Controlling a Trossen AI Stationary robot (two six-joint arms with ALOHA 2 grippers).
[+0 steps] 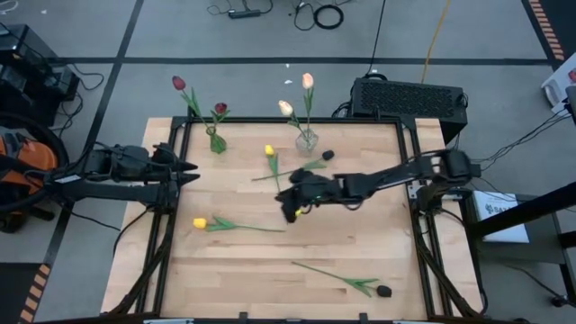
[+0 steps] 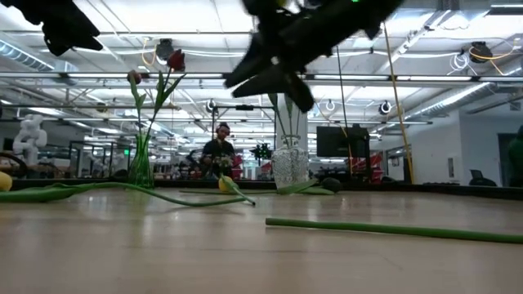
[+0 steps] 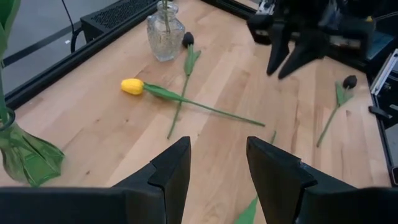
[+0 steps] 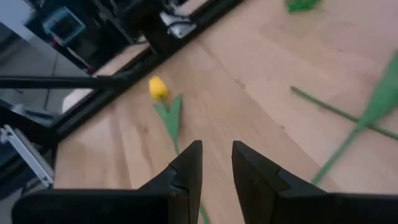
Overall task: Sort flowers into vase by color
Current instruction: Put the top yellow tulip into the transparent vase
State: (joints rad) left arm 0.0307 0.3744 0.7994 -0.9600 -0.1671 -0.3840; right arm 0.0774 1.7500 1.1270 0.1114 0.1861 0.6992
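Note:
Four tulips lie flat on the wooden table: a yellow one at the left middle, another yellow one whose stem crosses a dark one near the clear vase, and a dark one near the front edge. A green vase holds two dark red tulips. A clear glass vase holds two cream-peach tulips. My right gripper hovers open over the table's middle, slanting down toward the left yellow tulip, with nothing between its fingers. My left gripper waits open at the table's left edge.
Black frame rails run along the table's left, right and far edges. A dark box stands behind the far right corner. Bare wood lies between the left yellow tulip and the front dark one. A person shows far off in the room.

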